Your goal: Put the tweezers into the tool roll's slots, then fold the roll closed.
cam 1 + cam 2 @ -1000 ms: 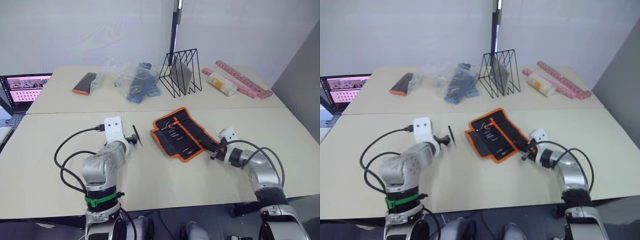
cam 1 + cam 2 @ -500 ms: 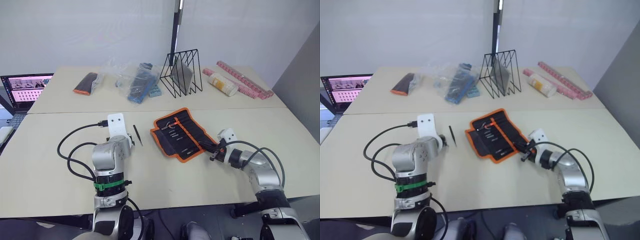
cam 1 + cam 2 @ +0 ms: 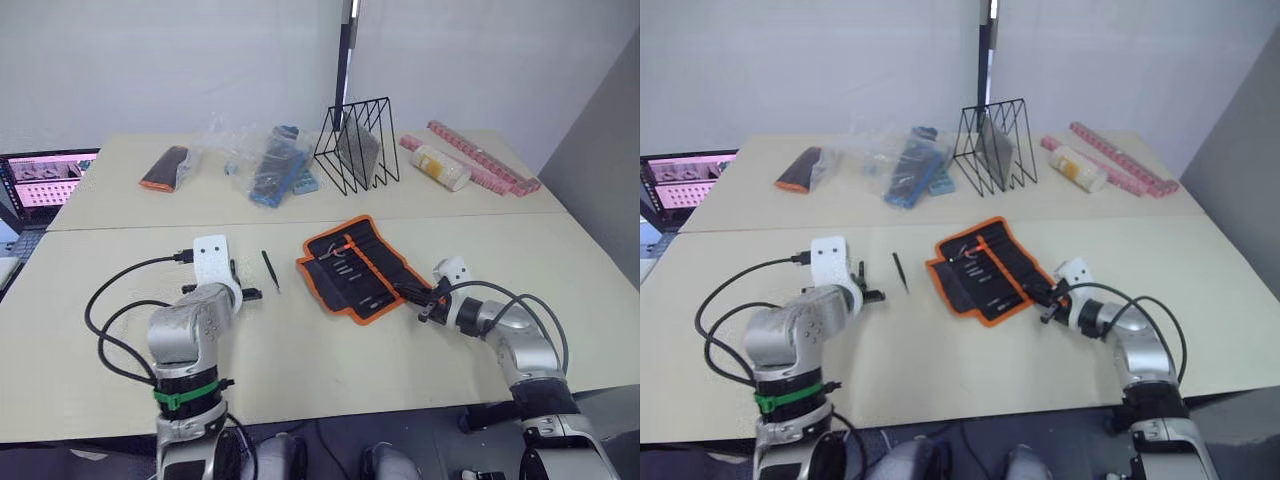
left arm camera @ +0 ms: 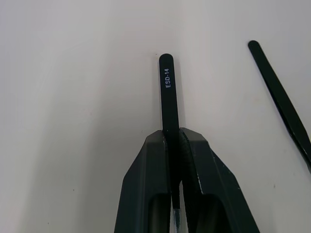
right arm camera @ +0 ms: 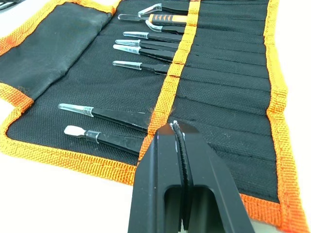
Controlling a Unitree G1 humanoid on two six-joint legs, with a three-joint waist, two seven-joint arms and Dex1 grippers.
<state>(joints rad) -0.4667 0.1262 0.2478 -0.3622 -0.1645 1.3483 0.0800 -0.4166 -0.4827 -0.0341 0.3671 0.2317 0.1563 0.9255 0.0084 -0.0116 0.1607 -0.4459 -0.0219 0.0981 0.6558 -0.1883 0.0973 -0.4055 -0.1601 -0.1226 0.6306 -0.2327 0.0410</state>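
1. The left gripper [image 4: 172,141] is pinching one black tweezer [image 4: 167,92] between its two fingers, jaws closed on the shaft; the rounded end marked "ESD-14" is sticking out past the fingertips, over the bare table [image 3: 300,340].
2. A second loose tweezer [image 3: 270,270] is lying flat on the table just beside that gripper, between it and the tool roll [image 3: 355,265].
3. The right gripper [image 5: 176,131] is sitting with its jaws pressed together at the near edge of the tool roll; whether anything is caught between them, I cannot tell.
4. The tool roll is lying unfolded in the middle of the table, its orange binding running around the edge and across the slot row. Several tools with clear tip caps [image 5: 77,109] are sitting in its slots.
5. Farther back, a black wire rack [image 3: 355,145] is standing upright, with plastic-bagged items [image 3: 270,165] to its left and a pink strip [image 3: 485,155] to its right.
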